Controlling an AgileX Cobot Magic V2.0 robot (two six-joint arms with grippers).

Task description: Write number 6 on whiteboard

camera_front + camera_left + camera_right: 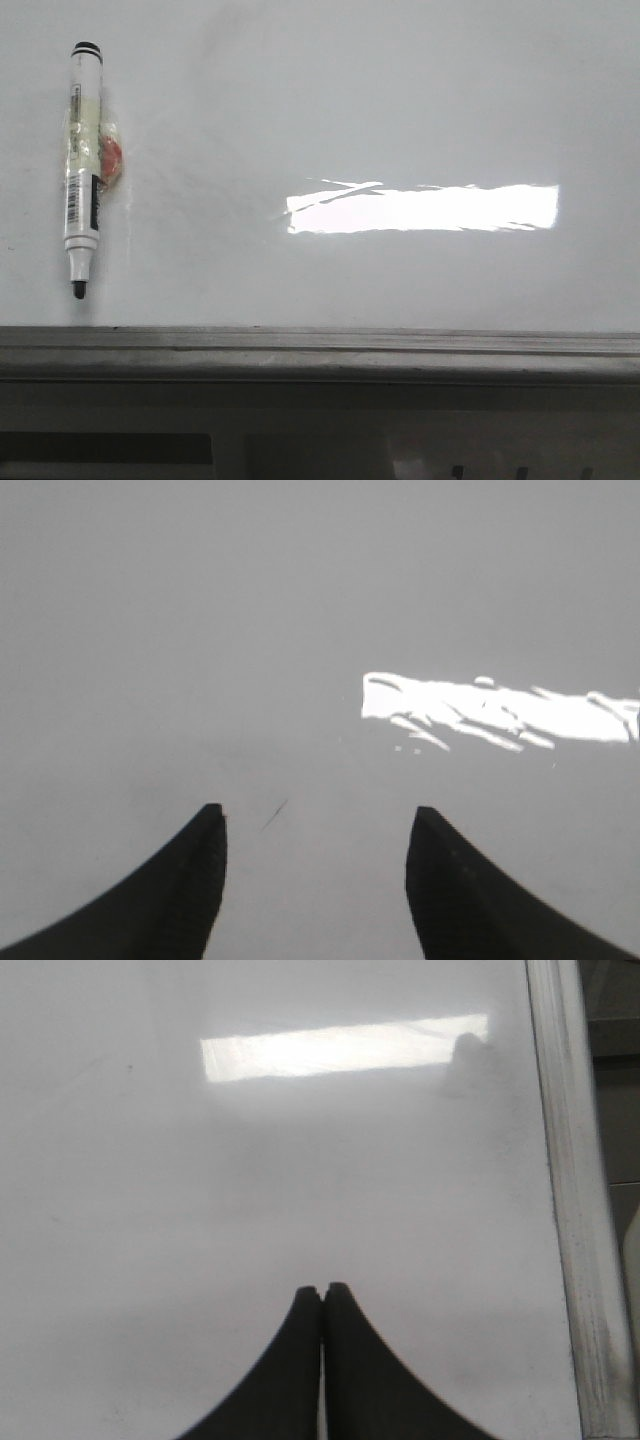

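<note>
The whiteboard (400,110) fills the front view, glossy white with a bright glare patch and a grey metal edge strip (320,345) along its near side. A white marker (83,170) with a black tip lies on it at the left, tip toward the near edge. No number 6 shows on the board. Neither gripper is in the front view. My left gripper (316,815) is open and empty over bare board, with a short thin dark mark (273,815) between its fingers. My right gripper (322,1290) is shut and empty over the board (250,1180), near its metal edge (575,1210).
An orange-red smudge or sticker (112,160) sits beside the marker's barrel. Below the edge strip is a dark ledge (300,440) of the robot base. A pale rounded object (632,1250) shows past the board's edge in the right wrist view.
</note>
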